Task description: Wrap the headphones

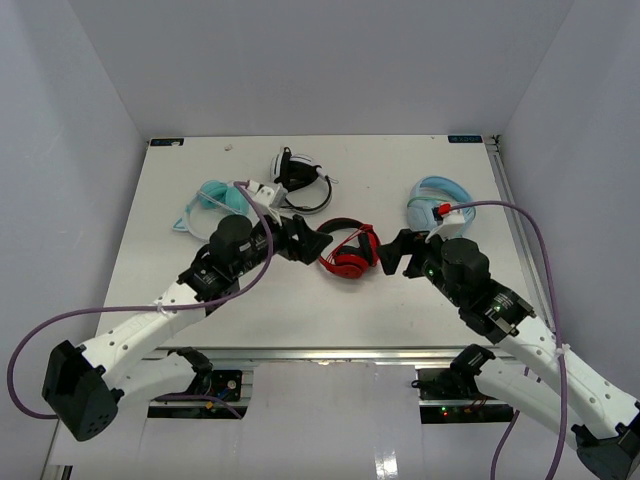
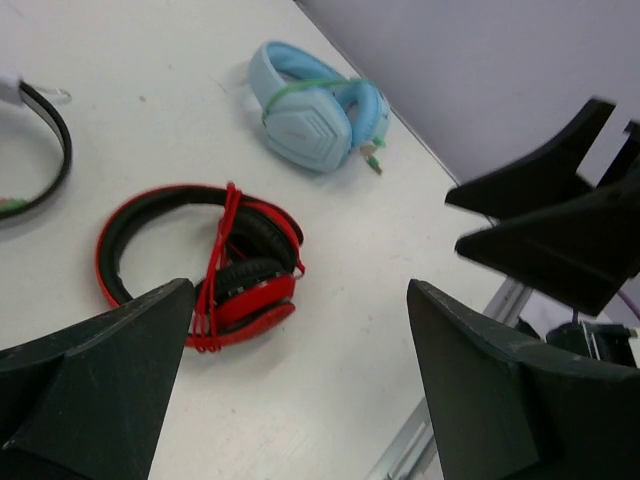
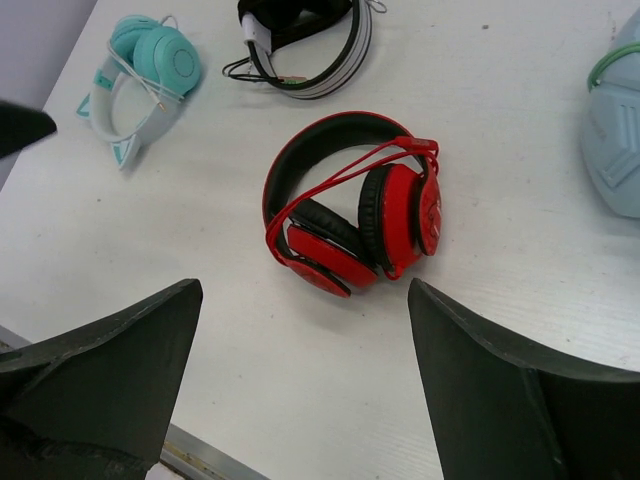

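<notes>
Top external view: headphones (image 1: 347, 255) lie mid-desk (image 1: 300, 310), red cable wound across them. Left pincer (image 1: 312, 242) and right pincer (image 1: 392, 254) flank them, both open and gripping nothing. Desk corner labels (image 1: 166, 142) are too small to read.

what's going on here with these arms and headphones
Two robot arms flank the red headphones lying mid-table. The left end effector and right end effector are both open, one on each side, touching nothing. The thin red cable is looped across the headband and ear cups. A teal pair, a black-and-white pair and a light-blue pair lie farther back.
</notes>
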You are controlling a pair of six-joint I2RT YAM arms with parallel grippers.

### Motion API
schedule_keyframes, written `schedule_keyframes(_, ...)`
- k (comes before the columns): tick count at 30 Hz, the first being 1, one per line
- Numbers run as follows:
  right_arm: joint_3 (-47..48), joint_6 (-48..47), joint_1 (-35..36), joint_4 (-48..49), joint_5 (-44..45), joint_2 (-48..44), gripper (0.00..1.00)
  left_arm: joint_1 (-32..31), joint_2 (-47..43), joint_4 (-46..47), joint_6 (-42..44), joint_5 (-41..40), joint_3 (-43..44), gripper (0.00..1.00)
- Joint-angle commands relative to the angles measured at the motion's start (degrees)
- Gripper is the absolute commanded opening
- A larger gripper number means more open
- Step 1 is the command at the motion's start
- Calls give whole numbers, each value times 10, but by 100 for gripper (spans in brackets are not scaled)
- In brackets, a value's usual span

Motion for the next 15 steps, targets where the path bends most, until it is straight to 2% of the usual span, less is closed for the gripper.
schedule_keyframes(1,-32,-17,1,-9,63,-20,90,-43,-54,42,-15,-38,-89,98)
schedule_keyframes(7,-28,-48,1,1,12,-7,90,-52,-145,97,22,-130,-183,98)
schedule_keyframes(15,-40,-51,1,17,-1,-10,90,-55,-171,91,23,-163,-194,98)
